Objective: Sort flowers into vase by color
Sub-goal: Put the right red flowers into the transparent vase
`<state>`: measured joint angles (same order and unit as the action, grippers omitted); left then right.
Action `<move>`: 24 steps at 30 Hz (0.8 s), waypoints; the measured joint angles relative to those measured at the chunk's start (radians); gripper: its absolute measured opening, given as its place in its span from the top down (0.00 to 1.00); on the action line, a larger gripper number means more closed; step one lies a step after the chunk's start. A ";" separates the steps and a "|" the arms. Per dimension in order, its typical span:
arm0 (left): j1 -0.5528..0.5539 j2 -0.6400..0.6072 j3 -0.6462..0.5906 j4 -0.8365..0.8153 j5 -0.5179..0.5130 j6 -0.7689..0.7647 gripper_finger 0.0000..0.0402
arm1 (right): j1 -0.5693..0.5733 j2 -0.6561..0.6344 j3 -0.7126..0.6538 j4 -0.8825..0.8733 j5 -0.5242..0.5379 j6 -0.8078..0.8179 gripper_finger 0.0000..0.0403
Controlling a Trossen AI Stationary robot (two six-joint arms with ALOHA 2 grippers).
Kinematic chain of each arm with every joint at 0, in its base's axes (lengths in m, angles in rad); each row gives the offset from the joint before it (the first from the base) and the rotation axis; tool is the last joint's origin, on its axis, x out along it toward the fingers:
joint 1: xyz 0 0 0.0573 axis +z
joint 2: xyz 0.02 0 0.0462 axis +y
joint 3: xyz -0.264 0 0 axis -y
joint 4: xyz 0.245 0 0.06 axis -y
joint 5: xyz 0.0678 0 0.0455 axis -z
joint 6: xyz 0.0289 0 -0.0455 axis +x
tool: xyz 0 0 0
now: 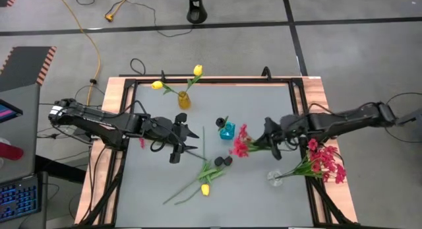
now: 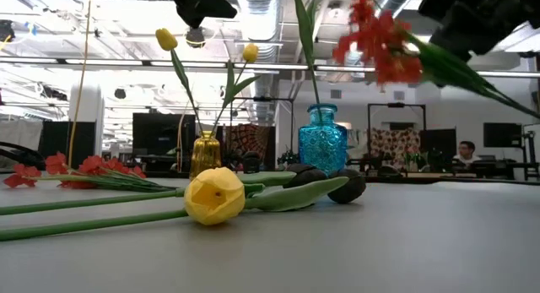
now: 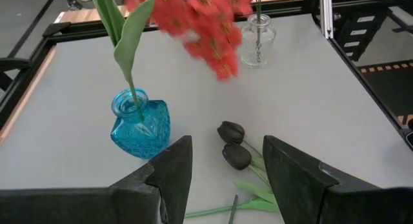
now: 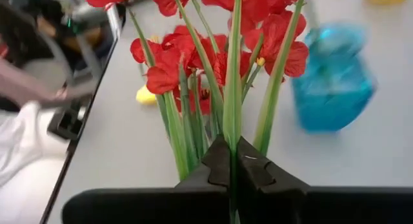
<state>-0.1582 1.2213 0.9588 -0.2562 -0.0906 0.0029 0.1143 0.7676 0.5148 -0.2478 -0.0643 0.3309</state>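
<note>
Red spray clamped in right gripper, apparently mid-stem.

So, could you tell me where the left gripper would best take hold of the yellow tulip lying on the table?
Probably on the bare stem behind the lying yellow tulip, past its leaves, coming straight down from above. The stem lies flat and runs diagonally toward the table's near-left, so the open left gripper should turn its fingers across it. The head is bulky and soft, and black tulips lie close by it.
</note>
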 joint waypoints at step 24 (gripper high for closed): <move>0.000 0.000 0.000 0.000 0.000 -0.026 0.56 | 0.074 -0.331 0.000 0.218 0.350 0.124 0.94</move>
<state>-0.1581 1.2213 0.9588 -0.2558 -0.0906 -0.0235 0.1884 0.4368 0.5152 -0.0295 0.2855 0.4547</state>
